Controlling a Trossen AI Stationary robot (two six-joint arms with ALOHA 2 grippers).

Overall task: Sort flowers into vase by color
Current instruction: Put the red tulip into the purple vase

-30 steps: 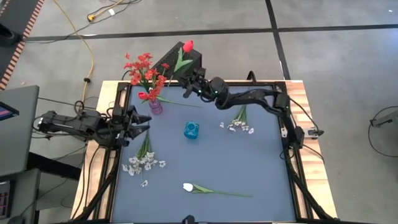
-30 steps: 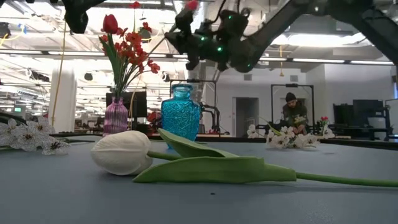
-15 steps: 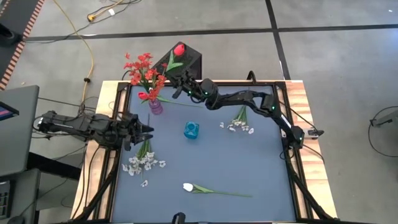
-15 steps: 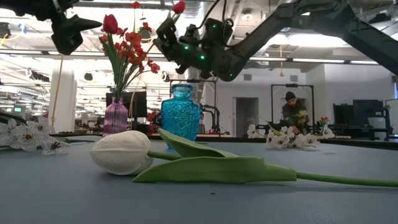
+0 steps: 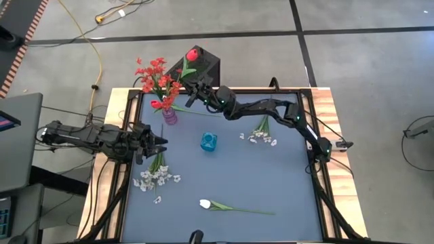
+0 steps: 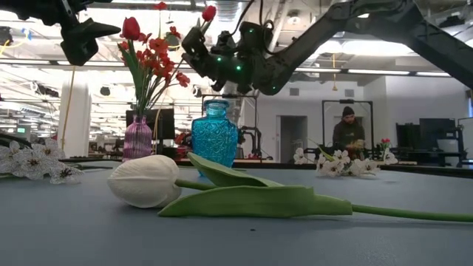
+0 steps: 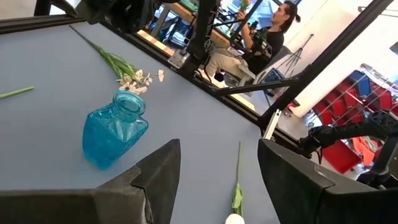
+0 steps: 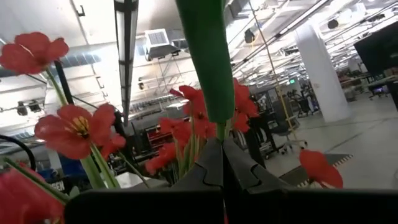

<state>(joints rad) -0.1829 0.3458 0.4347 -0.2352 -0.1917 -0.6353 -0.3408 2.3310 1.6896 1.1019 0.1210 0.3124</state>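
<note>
My right gripper (image 5: 192, 92) is shut on a red tulip whose bud (image 5: 192, 54) rises over the table's far left edge, beside the pink vase (image 5: 169, 116) holding several red flowers (image 5: 154, 76). In the low view the bud (image 6: 209, 12) stands above the gripper (image 6: 196, 46). My left gripper (image 5: 160, 144) hangs open at the left edge, above a white blossom spray (image 5: 156, 175) lying flat. The blue vase (image 5: 209, 141) stands mid-table. A second white spray (image 5: 260, 135) and a white tulip (image 5: 205, 203) lie on the table. My right gripper pinches the red tulip's green stem (image 8: 216, 118) between its two fingers, well below the bud. The fingers come from the table's right, slanting upward. The tulip is lifted clear and sticks up past the fingertips, its bud uppermost.
The table has a raised black frame (image 5: 308, 135) and wooden side boards. A dark box (image 5: 207, 64) stands behind the far edge. A person (image 6: 346, 133) sits in the room beyond. The blue mat (image 5: 237, 173) is bare between the blue vase and the white tulip.
My right gripper has carried the red tulip toward the table's left edge, closer to the pink vase, and has rolled a little; the tulip stays clear of the table. My left gripper has tipped downward and sunk slightly.
</note>
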